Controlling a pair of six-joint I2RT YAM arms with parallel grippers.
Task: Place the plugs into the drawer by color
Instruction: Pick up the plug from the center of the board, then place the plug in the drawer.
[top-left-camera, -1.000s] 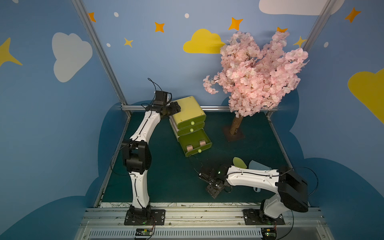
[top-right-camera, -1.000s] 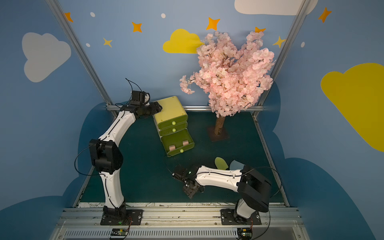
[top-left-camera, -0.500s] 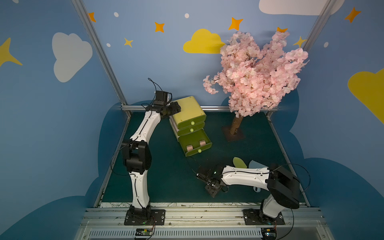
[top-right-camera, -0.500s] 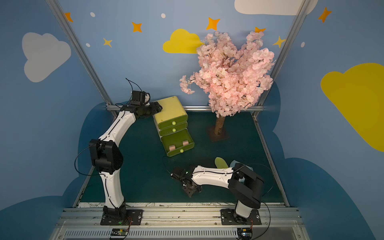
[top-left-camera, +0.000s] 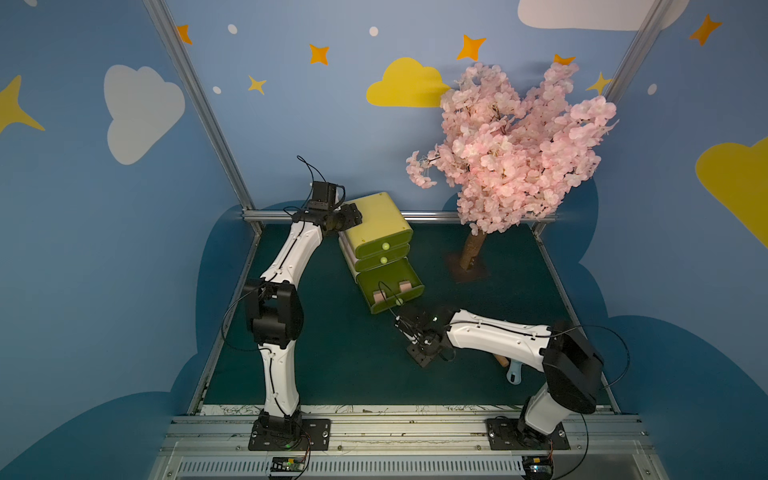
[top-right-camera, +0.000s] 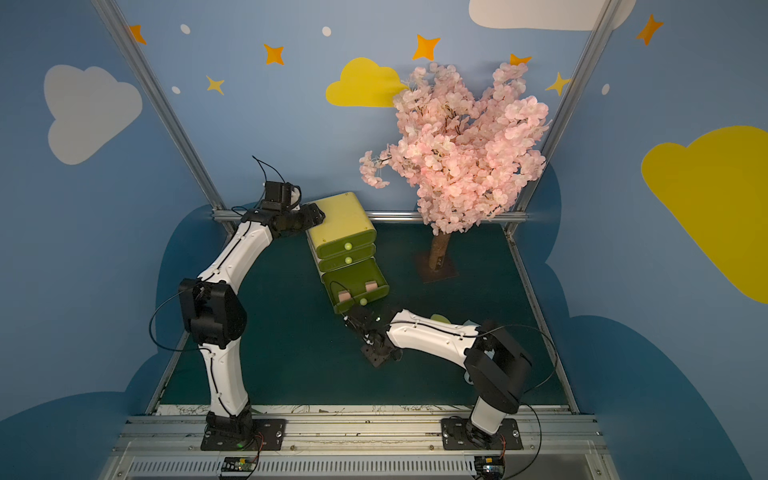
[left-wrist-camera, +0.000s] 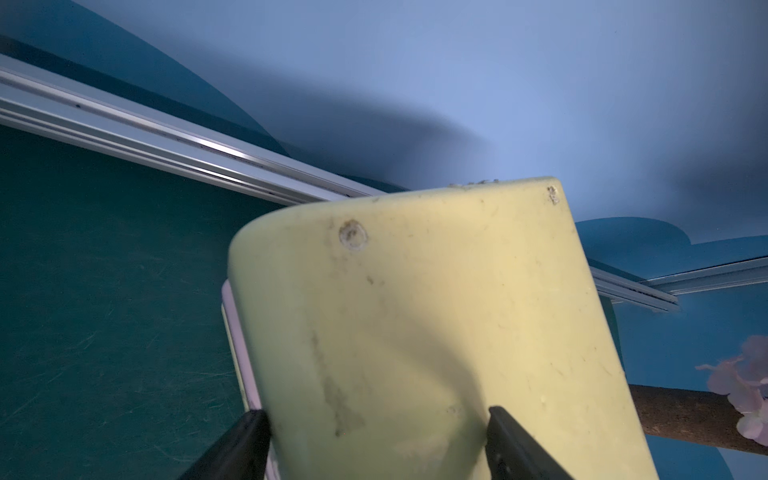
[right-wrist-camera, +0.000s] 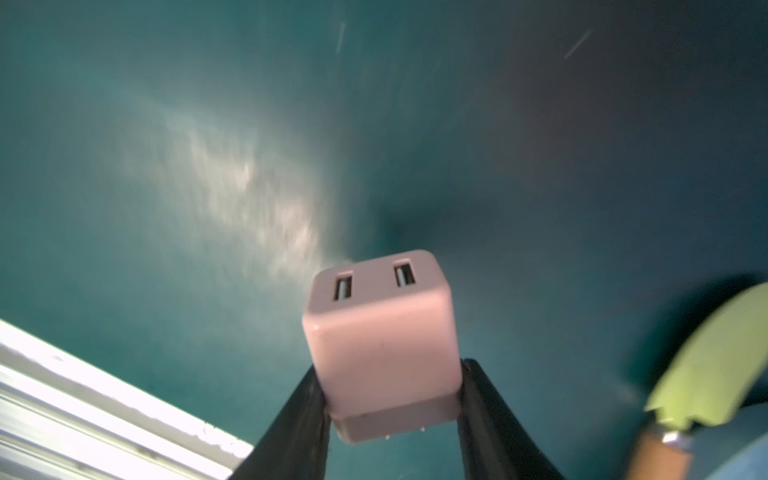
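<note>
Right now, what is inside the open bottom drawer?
The bottom drawer holds a pink plug and a second pink plug near its front. Its rear, inside the chest, is hidden.

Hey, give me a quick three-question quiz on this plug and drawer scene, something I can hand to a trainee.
1. True or false: the chest's bottom drawer is pulled open.
2. How many plugs are visible in that drawer? A one, B two, C three.
3. Fill in: the right gripper has a ___ plug between its fingers.

Key: 1 true; 2 B; 3 pink.
</note>
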